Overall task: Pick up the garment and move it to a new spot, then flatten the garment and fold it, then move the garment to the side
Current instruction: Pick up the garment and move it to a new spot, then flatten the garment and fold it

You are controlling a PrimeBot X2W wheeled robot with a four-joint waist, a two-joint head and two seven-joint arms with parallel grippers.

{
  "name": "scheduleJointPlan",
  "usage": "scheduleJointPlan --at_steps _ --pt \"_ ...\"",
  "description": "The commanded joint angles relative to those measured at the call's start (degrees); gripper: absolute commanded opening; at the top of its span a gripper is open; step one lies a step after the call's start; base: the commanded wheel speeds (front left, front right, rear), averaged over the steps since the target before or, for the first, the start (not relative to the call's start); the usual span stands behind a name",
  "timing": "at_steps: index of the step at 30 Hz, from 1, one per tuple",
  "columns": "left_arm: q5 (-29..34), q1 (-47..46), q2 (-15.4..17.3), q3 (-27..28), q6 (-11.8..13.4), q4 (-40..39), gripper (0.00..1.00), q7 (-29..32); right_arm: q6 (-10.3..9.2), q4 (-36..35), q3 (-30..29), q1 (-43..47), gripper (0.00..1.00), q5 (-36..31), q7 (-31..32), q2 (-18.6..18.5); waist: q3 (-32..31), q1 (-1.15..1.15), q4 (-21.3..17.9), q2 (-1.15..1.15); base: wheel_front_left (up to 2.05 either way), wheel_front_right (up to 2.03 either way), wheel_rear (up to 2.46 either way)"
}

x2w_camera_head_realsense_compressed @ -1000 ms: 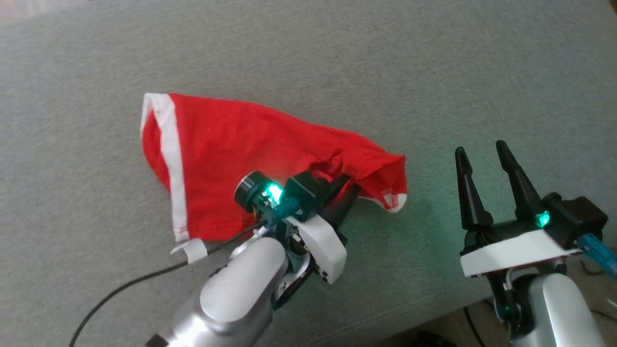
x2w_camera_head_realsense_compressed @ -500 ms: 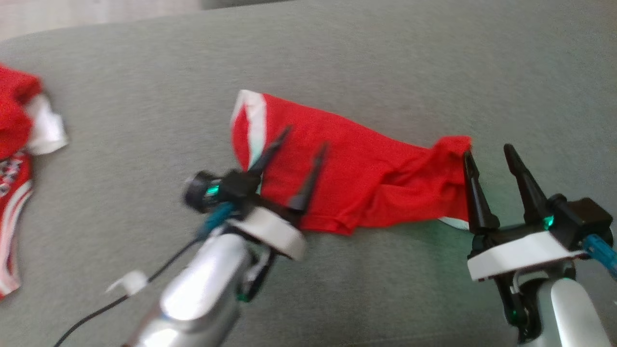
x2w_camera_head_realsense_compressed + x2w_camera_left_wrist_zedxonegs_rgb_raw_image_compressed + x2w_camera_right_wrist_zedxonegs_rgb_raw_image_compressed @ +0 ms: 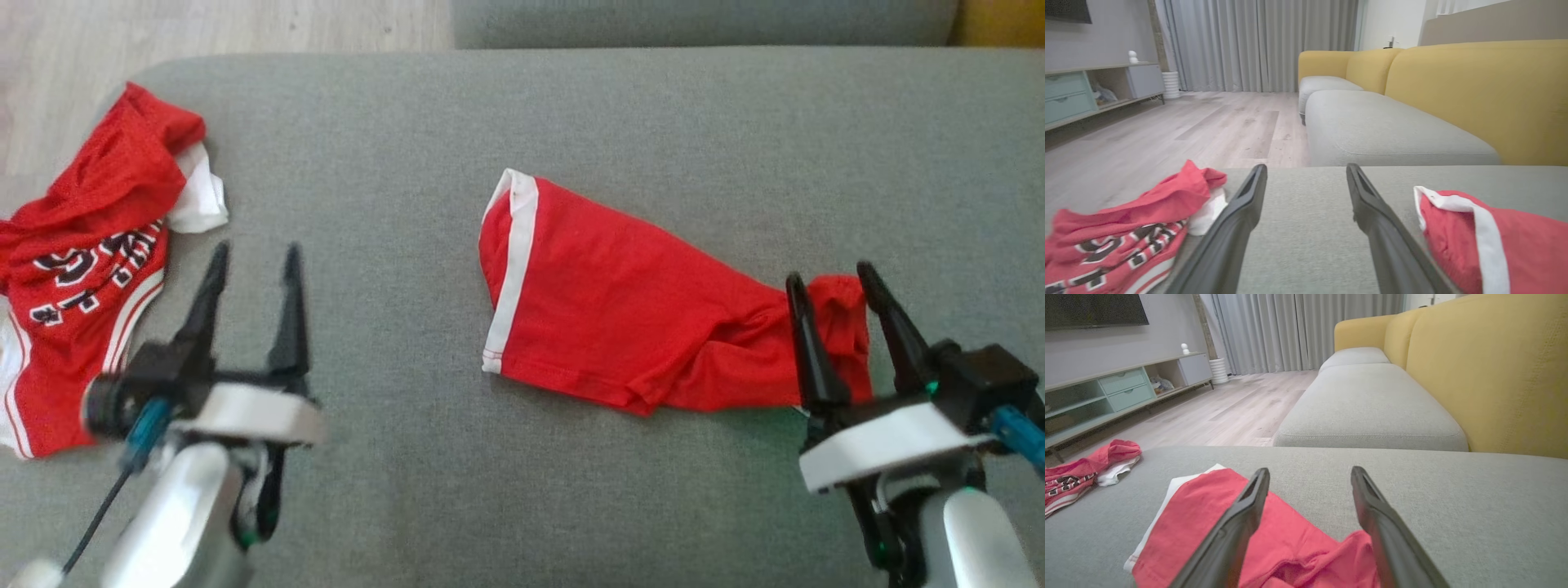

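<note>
Curtains [image 3: 1257, 45] beyond garment [image 3: 1527, 249], wrist views.

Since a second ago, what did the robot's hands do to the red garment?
The left hand let go of the red garment, opened and drew back to its left, over bare cushion. The right hand stayed open by the garment's right end. The garment stayed on the cushion.

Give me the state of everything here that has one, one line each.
red shorts: lying on the grey cushion, flat at the striped end, bunched at the other, not held.
jersey: crumpled at the cushion's left edge.
left gripper: jaws open, empty, between jersey and shorts.
right gripper: jaws open, over the shorts' bunched end, not closed on it.
</note>
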Motion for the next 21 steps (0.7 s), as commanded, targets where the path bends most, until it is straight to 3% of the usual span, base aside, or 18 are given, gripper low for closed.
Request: scheduleJointPlan --at_steps 1,21 --pt "1.0 0.5 2.3 3.5 0.3 -2.4 1.00 -0.5 -0.04 -2.3 0.7 0.6 1.00 -0.6 0.5 -0.2 -1.0 0.00 0.3 0.00 0.00 0.00 0.00" --pt "3.2 11.4 4.9 2.0 1.5 -4.1 1.00 1.8 -0.04 -4.4 0.5 7.8 1.00 -0.4 3.3 -0.2 -7.6 0.00 -1.8 0.00 0.00 0.00 0.00"
